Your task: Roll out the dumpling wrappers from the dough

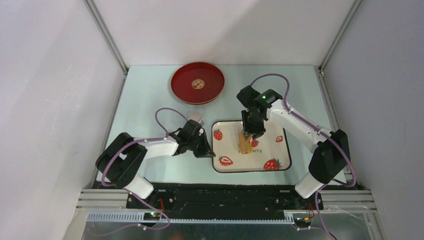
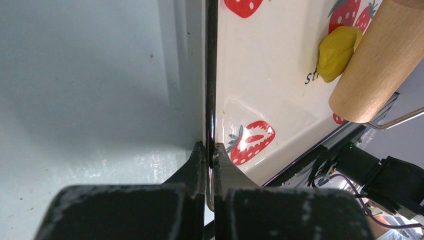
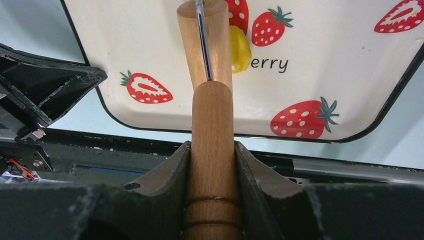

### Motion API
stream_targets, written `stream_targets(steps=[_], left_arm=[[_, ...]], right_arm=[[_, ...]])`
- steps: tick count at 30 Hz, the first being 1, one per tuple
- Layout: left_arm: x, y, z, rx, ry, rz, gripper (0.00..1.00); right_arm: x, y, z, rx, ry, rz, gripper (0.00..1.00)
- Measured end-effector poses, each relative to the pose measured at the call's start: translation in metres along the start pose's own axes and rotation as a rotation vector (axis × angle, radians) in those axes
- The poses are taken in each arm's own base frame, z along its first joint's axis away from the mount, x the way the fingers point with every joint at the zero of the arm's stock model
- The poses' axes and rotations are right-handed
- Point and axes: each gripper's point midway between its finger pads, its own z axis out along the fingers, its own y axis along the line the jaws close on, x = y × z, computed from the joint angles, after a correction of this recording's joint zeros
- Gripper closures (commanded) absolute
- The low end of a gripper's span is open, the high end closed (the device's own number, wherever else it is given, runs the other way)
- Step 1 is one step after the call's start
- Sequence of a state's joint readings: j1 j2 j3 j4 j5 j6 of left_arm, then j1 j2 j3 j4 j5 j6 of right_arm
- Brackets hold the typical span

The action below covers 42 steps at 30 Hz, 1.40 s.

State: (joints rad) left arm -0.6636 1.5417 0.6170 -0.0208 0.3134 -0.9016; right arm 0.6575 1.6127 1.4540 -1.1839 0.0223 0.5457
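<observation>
the dough (image 2: 339, 52) is a small bright-yellow lump, thick and rounded, not yet flattened, lying near the middle of the strawberry tray (image 2: 270, 75) beside the printed lettering. it looks soft, light and clay-like, likely to squash under little pressure and perhaps to stick. it seems better pressed from above than pinched, with the tool as the thing to hold. the wooden roller (image 2: 375, 60) lies against one side of the lump and partly covers it. the right jaws are clamped around the roller's handle (image 3: 212, 150), so the dough lies ahead of them, peeking out at the drum's side. the left jaws are pinched shut on the tray's black rim (image 2: 210, 100), well apart from the dough, seemingly steadying the tray on the pale desk (image 2: 100, 75).
</observation>
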Motion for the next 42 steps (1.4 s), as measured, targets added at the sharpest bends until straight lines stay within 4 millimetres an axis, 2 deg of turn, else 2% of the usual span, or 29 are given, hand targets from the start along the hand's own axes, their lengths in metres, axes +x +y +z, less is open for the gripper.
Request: stream_targets(steps=[14, 42], left_arm=[[0.0, 0.0, 0.0, 0.0, 0.0, 0.0, 1.0], [0.0, 0.0, 0.0, 0.0, 0.001, 0.0, 1.0]], right_arm=[[0.006, -0.006, 0.013, 0.049, 0.014, -0.017, 1.0], [0.014, 0.007, 0.015, 0.079, 0.012, -0.088, 1.0]])
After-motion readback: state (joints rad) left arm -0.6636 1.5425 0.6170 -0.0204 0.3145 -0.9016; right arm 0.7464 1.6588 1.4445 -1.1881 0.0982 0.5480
